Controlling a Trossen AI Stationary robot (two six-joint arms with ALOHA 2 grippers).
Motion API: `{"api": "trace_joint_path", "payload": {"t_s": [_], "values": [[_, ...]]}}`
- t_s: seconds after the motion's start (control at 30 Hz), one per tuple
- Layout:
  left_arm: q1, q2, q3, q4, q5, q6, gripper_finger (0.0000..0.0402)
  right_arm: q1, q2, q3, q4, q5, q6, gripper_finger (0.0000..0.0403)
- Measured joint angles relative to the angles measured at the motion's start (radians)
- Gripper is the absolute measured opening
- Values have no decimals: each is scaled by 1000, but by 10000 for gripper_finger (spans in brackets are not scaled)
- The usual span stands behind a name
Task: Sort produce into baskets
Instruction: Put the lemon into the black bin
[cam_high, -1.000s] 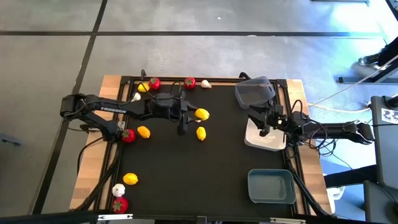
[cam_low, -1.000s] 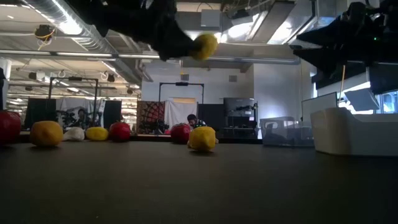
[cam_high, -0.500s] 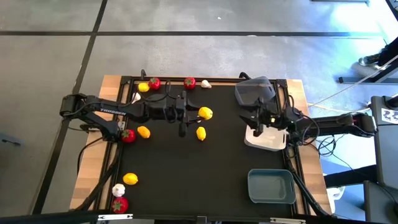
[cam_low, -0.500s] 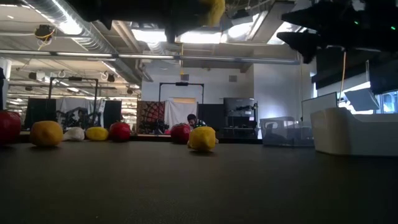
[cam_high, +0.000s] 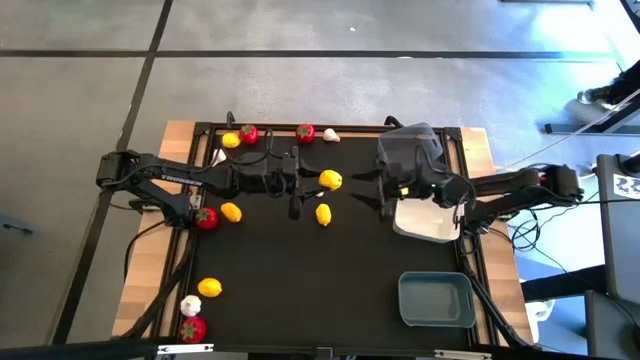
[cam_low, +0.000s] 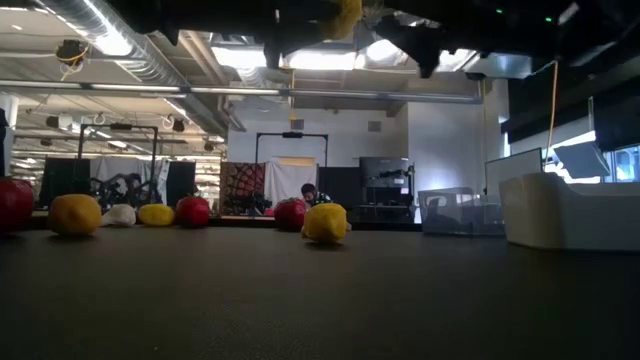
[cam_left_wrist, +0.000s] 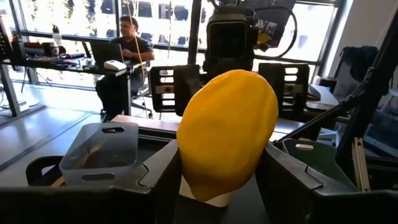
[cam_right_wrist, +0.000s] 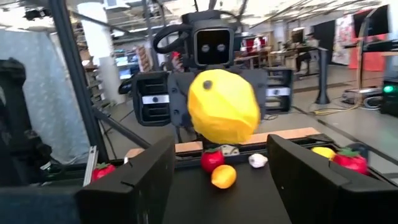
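Left claw (cam_high: 318, 181) grips a smooth yellow lemon (cam_high: 330, 180) above the desk (cam_high: 300, 290); right claw (cam_high: 372, 189), open, faces it, another lemon (cam_high: 323, 213) below.

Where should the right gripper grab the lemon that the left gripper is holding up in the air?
Probably the lemon's free end facing the right gripper. The left gripper's fingers clamp its two sides, so approach head-on with open fingers turned crosswise to them, closing on the bare faces.
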Motion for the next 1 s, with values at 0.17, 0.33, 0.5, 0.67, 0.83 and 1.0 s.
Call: {"api": "trace_joint_path", "payload": {"t_s": [0.17,0.33,0.5,0.67,0.83,1.0], "values": [[0,0,0,0,0,-1,178,0,72,72,0,-36,-23,253],[0,0,0,1,-1,-6,178,0,97,110,-1,-4,-24,253],[0,0,0,1,-1,-13,178,0,97,117,6,5,-24,253],[0,0,0,8,-1,-20,178,1,117,117,33,21,-22,253],[0,0,0,10,2,-27,178,25,169,118,119,35,-24,253],[0,0,0,13,0,-27,178,27,179,119,121,60,-24,253]]}}
